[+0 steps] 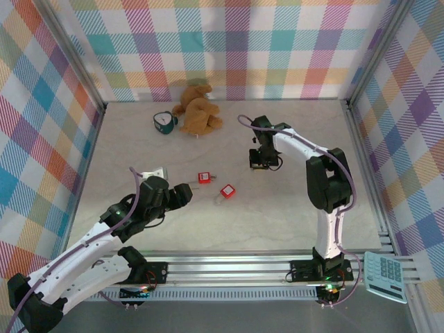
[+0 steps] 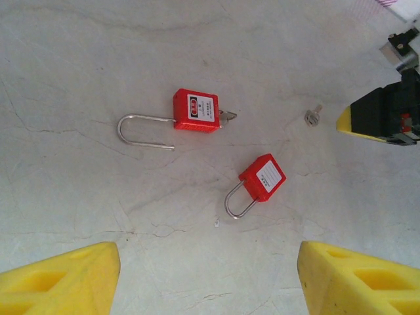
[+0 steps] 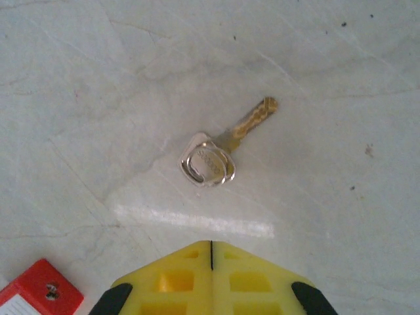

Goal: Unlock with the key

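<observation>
Fetching key: flat just ahead of right end effector, closed, empty. Next: open, straddle it; left end effector spread wide, empty.

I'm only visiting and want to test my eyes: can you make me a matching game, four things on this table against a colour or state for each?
Things:
1. loose key
2. long-shackle padlock
3. short-shackle padlock
4. teddy bear

Descriptions:
A. brown, at the far end
B. red, shackle closed
C. pale metal, lying flat
D. red, one shackle end free

Pairs: 1-C, 2-D, 3-B, 4-A
</observation>
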You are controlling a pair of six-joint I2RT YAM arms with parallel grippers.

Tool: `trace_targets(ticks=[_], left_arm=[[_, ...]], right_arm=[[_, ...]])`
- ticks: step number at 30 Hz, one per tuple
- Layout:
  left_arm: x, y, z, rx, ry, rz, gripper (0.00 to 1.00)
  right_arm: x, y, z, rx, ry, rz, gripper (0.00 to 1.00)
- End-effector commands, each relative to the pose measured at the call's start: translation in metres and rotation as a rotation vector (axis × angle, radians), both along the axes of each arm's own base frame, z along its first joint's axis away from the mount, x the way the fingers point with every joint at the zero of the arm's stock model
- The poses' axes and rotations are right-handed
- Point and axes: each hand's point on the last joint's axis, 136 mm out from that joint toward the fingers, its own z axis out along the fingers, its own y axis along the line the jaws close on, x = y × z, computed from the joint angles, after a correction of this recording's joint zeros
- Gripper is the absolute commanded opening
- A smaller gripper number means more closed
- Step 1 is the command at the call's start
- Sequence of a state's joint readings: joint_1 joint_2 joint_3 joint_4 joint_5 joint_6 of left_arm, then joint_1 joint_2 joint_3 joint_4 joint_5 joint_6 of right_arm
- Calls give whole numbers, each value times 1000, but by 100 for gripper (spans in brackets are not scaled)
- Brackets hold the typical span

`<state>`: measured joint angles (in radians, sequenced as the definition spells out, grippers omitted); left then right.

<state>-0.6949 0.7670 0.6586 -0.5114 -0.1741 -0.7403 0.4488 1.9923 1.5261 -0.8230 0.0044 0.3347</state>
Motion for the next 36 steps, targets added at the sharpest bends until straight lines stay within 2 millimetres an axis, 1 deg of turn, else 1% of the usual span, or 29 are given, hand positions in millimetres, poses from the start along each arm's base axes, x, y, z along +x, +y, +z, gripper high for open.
trace_targets(ticks=[1,3,5,8,11,15,17,18,22,26,33,36], left_arm=[[6,-5,8,-27,-29,-6,71],[7,-6,6,-29,-24,-5,71],[7,-8,4,-33,-18,-7,71],[7,-9,5,-39,-13,-8,70],[5,-7,7,-42,-16,-6,70],[3,-3,7,-40,-22,7,70],[3,-2,6,-42,-23,12,70],[3,-1,6,-45,-23,15,70],[2,-1,3,-52,-20,17,70],[1,-1,-1,-58,-17,19,70],[-2,2,-2,-61,-19,24,70],[-4,6,-1,-55,-27,28,70]], right_arm=[[-3,1,14,7,-38,18,1],[0,2,11,1,-31,32,11],[5,2,6,-19,-20,40,13],[15,3,-4,-24,7,41,21],[20,3,-10,-33,31,56,25],[18,9,-18,-21,97,84,27],[16,8,-23,-26,114,75,31],[16,8,-23,-29,117,69,35],[15,2,-25,-62,121,58,45],[15,1,-29,-78,136,58,46],[18,6,-36,-58,150,49,37],[16,7,-36,-52,151,47,36]])
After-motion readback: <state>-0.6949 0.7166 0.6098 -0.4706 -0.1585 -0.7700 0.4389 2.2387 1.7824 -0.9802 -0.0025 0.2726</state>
